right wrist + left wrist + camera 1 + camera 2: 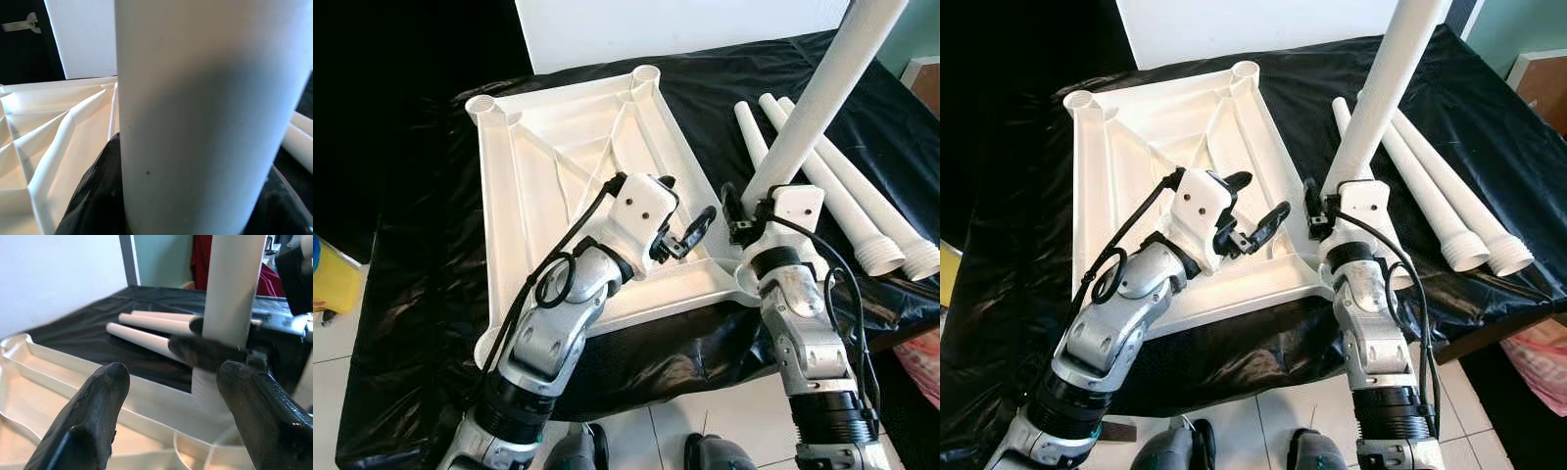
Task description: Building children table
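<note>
A white table top point(558, 147) lies upside down on a table covered in black cloth point(421, 255), its ribs facing up. My right gripper point(756, 208) is shut on a white table leg point(822, 88), which stands up, leaning a little, with its lower end at the top's near right corner socket point(744, 282). In the right wrist view the leg point(205, 112) sits between the black fingers point(93, 196). My left gripper point(690, 199) is open just above the top's near right rim, close beside the held leg point(230, 289), with nothing between its fingers point(93, 416).
Three loose white legs point(847, 191) lie side by side on the cloth to the right. Two open corner sockets point(646, 74) show at the top's far edge. A white board point(656, 24) stands behind. A yellow object point(333, 279) sits at the left, off the table.
</note>
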### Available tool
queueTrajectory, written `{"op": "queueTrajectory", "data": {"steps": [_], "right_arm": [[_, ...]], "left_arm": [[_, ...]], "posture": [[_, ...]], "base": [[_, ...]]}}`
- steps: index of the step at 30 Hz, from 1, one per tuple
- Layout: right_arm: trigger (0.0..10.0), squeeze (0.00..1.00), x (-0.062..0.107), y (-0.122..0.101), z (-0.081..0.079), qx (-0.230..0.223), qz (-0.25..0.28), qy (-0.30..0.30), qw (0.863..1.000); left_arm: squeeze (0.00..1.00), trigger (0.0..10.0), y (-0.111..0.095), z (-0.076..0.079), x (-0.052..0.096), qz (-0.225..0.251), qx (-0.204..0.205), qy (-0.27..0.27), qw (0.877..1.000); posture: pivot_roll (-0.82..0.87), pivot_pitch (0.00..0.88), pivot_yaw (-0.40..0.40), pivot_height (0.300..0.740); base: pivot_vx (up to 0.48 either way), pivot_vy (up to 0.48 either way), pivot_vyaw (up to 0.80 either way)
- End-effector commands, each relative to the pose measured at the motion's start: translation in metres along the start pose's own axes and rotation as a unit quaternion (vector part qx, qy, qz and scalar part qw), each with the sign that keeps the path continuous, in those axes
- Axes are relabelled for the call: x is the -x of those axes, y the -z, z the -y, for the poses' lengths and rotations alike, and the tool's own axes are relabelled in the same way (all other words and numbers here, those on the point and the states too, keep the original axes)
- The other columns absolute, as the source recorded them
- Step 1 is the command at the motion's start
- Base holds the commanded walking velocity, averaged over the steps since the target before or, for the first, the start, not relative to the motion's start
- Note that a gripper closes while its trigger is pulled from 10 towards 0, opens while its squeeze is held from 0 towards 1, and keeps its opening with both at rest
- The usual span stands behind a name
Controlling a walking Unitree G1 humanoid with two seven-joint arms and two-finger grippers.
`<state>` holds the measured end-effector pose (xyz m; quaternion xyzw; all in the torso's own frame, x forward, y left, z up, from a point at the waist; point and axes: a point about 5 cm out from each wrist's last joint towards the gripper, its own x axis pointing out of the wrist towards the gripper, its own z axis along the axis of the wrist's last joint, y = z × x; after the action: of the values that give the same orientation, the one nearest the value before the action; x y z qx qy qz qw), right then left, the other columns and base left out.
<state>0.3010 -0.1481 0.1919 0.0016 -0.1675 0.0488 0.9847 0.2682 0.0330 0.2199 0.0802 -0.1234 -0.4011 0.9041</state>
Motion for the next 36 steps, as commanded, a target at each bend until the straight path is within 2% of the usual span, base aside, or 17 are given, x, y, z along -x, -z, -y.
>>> {"op": "queueTrajectory", "data": {"steps": [1, 7, 14, 15, 27, 36], "right_arm": [[10.0, 0.00, 0.003, -0.002, 0.000, -0.003, 0.004, -0.006, 1.000], [10.0, 0.00, 0.006, -0.001, 0.001, -0.004, 0.003, -0.011, 1.000], [10.0, 0.00, 0.022, 0.003, 0.002, 0.005, 0.000, -0.042, 0.999], [10.0, 0.00, 0.028, 0.004, 0.003, 0.008, -0.003, -0.051, 0.999], [10.0, 0.00, 0.060, 0.016, 0.008, 0.020, -0.037, -0.079, 0.996], [10.0, 0.00, 0.062, 0.027, 0.014, 0.020, -0.057, -0.074, 0.995]], "left_arm": [[0.00, 10.0, 0.000, 0.010, 0.004, 0.002, 0.015, 0.066, 0.998], [0.00, 10.0, 0.003, 0.014, 0.007, -0.008, 0.012, 0.104, 0.994], [0.00, 10.0, 0.008, 0.019, 0.015, -0.024, 0.020, 0.162, 0.986], [0.00, 10.0, 0.009, 0.021, 0.018, -0.029, 0.024, 0.174, 0.984], [0.00, 10.0, 0.017, 0.022, 0.030, -0.043, 0.040, 0.197, 0.979], [0.00, 10.0, 0.016, 0.024, 0.030, -0.043, 0.041, 0.197, 0.979]], "posture": [[-0.01, 0.177, 0.008, 0.740], [-0.02, 0.172, 0.021, 0.740], [-0.03, 0.165, 0.040, 0.740], [-0.04, 0.164, 0.046, 0.740], [-0.06, 0.169, 0.059, 0.740], [-0.07, 0.164, 0.064, 0.740]], "base": [[0.000, 0.000, 0.00], [0.000, 0.000, 0.00], [0.000, 0.000, 0.00], [0.000, 0.000, 0.00], [0.000, 0.000, 0.00], [0.000, 0.000, 0.00]]}}
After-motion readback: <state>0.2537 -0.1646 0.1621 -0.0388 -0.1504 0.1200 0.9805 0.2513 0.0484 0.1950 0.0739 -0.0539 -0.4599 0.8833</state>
